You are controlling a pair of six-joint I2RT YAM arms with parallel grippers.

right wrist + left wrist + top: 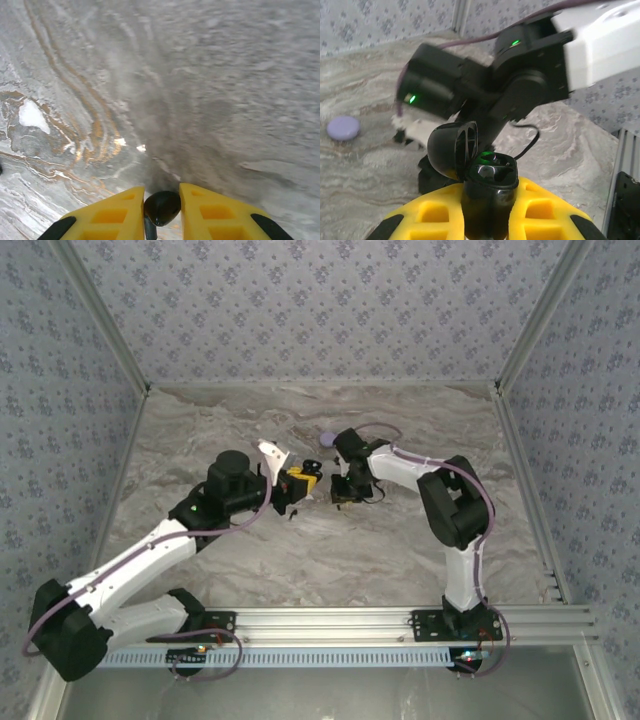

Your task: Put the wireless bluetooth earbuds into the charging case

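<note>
The charging case (487, 197) is a glossy black case held upright between the yellow fingers (425, 215) of my left gripper (487, 205). Its lid (451, 150) is swung open to the left, and a green glint shows in the dark sockets at its top. One black earbud (161, 206), bud forward and stem trailing back, is pinched between the yellow fingers (212, 212) of my right gripper (161, 202) above the marbled table. In the top view the left gripper (300, 483) and right gripper (343, 495) face each other closely at the table's middle.
A pale lilac round disc (325, 438) lies on the table behind the grippers; it is also at the left of the left wrist view (343, 127). The right arm's black and white links (520, 75) loom just beyond the case. Patterned walls enclose the marbled table (330, 550).
</note>
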